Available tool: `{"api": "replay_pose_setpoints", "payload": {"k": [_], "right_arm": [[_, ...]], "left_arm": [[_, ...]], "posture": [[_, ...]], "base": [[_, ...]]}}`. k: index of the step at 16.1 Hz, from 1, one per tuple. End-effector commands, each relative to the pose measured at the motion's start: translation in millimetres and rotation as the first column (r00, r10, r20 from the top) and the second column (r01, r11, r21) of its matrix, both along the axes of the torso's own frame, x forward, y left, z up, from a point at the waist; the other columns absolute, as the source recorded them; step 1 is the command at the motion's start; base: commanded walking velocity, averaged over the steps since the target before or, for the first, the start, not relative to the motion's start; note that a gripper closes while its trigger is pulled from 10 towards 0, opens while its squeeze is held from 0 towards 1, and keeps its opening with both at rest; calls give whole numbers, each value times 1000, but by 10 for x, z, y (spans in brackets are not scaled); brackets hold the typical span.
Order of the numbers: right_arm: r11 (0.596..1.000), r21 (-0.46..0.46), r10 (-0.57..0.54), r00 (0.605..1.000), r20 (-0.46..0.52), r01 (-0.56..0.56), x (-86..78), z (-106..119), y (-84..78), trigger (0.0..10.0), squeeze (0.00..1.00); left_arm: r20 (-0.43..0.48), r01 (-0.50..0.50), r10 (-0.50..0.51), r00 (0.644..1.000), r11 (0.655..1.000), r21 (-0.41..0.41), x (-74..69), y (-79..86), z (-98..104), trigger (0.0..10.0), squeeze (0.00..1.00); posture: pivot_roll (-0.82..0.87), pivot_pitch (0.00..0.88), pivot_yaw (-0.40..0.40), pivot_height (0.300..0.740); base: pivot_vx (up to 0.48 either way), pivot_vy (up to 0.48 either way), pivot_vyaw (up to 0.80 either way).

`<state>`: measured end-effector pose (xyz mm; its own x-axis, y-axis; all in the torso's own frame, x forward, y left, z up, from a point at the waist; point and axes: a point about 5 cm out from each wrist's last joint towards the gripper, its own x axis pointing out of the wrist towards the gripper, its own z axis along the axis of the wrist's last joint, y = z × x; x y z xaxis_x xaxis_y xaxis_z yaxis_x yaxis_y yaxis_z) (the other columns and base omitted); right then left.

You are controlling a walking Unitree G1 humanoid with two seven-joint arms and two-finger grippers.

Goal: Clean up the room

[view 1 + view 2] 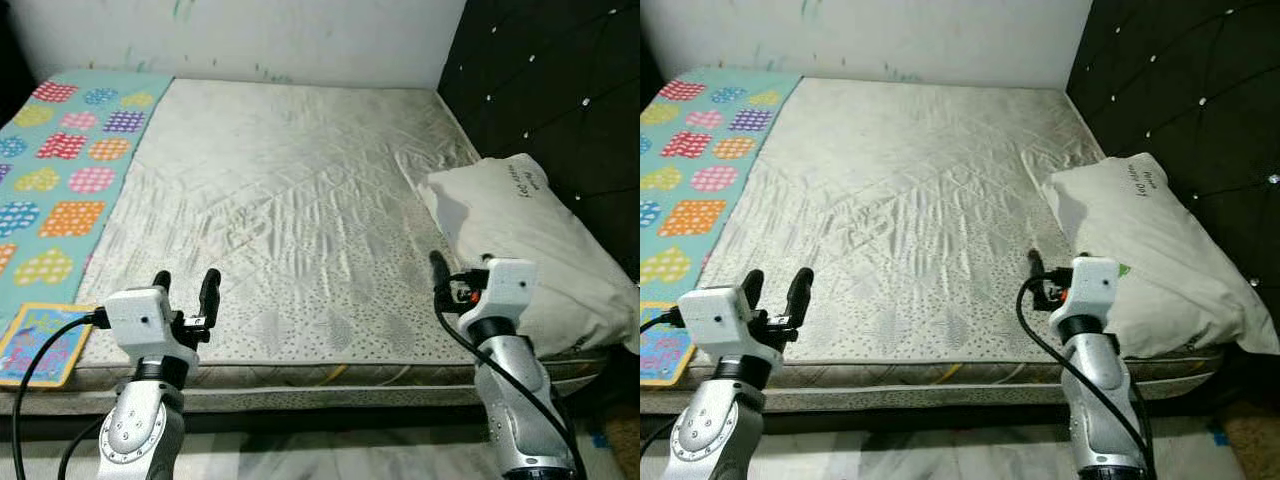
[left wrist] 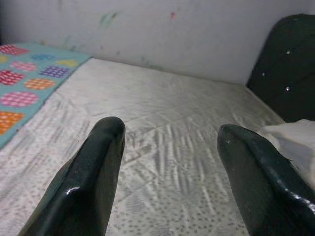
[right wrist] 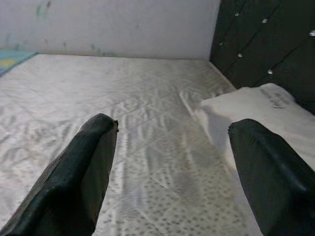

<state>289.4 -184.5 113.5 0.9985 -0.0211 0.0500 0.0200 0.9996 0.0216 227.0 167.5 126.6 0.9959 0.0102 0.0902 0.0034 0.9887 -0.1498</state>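
A wide bed with a wrinkled cream sheet (image 1: 290, 200) lies before me. A white pillow (image 1: 520, 240) rests on its right side against the headboard. A teal blanket with coloured hearts (image 1: 60, 170) covers the bed's left strip. A colourful picture book (image 1: 40, 342) lies on the front left corner. My left gripper (image 1: 186, 282) hovers open above the bed's front edge, with nothing between its fingers (image 2: 93, 172). My right gripper (image 1: 458, 268) stands open just left of the pillow's near end, also holding nothing, its fingers (image 3: 83, 167) wide apart.
A black tufted headboard (image 1: 560, 80) runs along the right side. A pale wall (image 1: 280, 35) with paint smudges closes the far end. A strip of tiled floor (image 1: 330, 455) shows below the bed's front edge.
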Motion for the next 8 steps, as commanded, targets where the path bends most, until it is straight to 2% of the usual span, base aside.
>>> {"api": "replay_pose_setpoints", "payload": {"k": [1,3,4,5,7,8], "right_arm": [[1000,-15,-2,1000,-13,2,-18,-22,9,10000,0],[1000,-19,24,999,-24,-24,-33,-38,120,10000,0],[999,33,16,999,-38,-15,-34,-71,172,10000,0],[997,71,-2,998,-55,6,-20,-98,160,10000,0],[996,83,-12,998,-57,17,-20,-102,132,10000,0],[996,86,-11,998,-61,17,-27,-105,121,10000,0]], "left_arm": [[-24,7,-7,1000,1000,-6,-9,-13,-52,10000,0],[-33,35,-36,999,999,-21,-18,-60,-66,10000,0],[-40,48,-50,998,998,-46,-21,-97,-72,10000,0],[-41,61,-63,997,997,-46,-11,-118,-70,10000,0],[-44,68,-70,997,997,-45,-8,-112,-74,10000,0],[-52,80,-82,995,996,-34,-2,-90,-89,10000,0]], "posture": [[-2,69,-93,740],[-1,74,-88,740],[5,73,-85,740],[14,64,-80,740],[12,62,-74,740],[6,61,-68,740]], "base": [[0,0,0],[0,0,0],[277,0,0],[281,0,0],[285,0,0],[285,0,-800]]}}
